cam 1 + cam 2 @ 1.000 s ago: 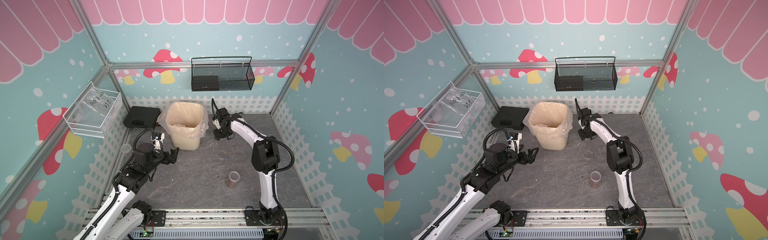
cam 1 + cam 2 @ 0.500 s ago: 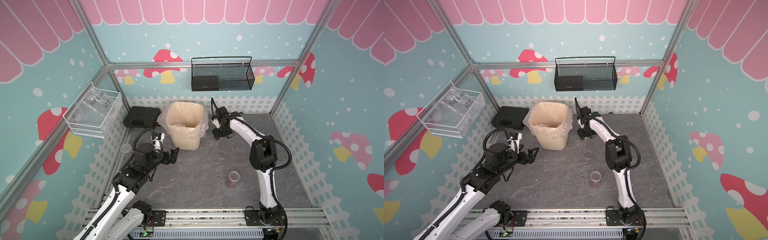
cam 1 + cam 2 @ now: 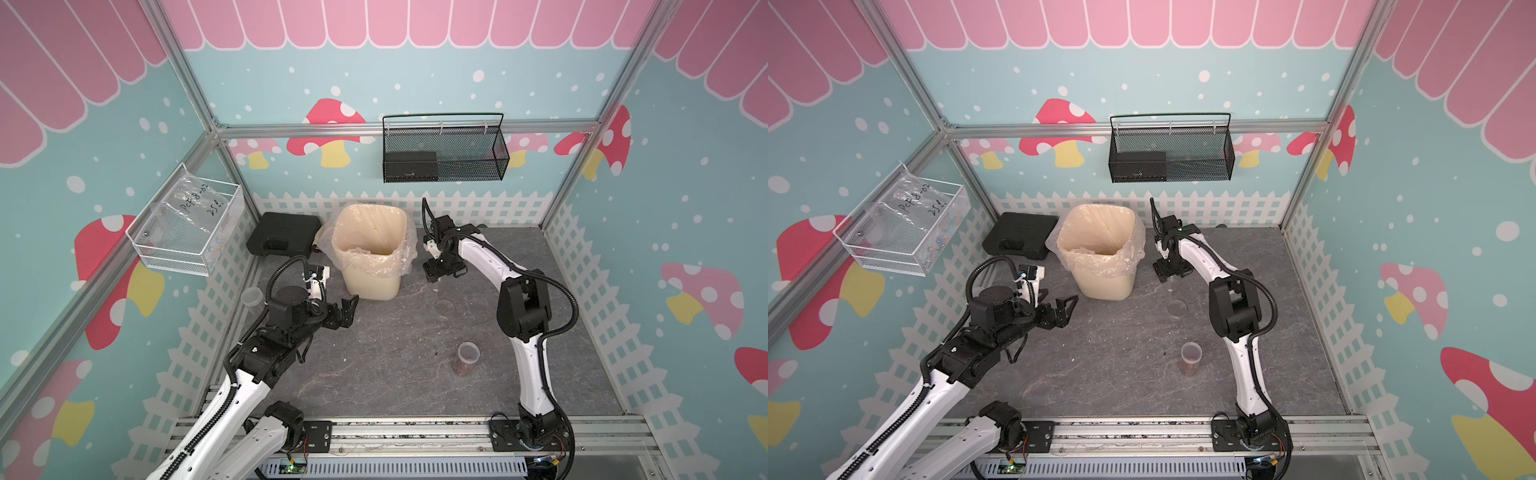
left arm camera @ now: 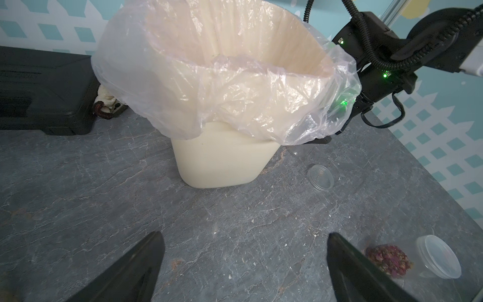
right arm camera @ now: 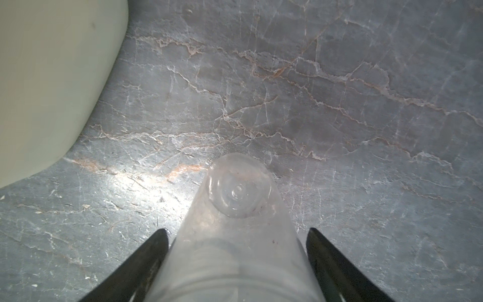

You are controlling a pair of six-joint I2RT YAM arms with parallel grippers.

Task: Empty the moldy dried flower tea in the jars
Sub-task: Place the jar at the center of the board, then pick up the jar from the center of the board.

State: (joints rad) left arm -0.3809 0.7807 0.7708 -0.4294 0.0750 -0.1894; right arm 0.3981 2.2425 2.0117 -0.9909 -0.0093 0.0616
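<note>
The right end effector (image 5: 237, 229) hangs low just right of the cream waste bin (image 3: 370, 282). Its fingers are spread apart. An empty jar (image 5: 235, 209) stands between them on the tabletop (image 3: 395, 374), with a thin gap at each fingertip. The left end effector (image 4: 244, 233) is wide open and holds nothing. A second jar (image 3: 467, 357) stands closed on the near right, well apart from both. The reddish dried flower tea (image 4: 389, 258) sits in its bottom. A clear lid (image 3: 444, 307) lies flat between the two jars. On the left wall a clear bag (image 3: 187, 216) has handwriting that looks like "PCF8-02" and "25".
</note>
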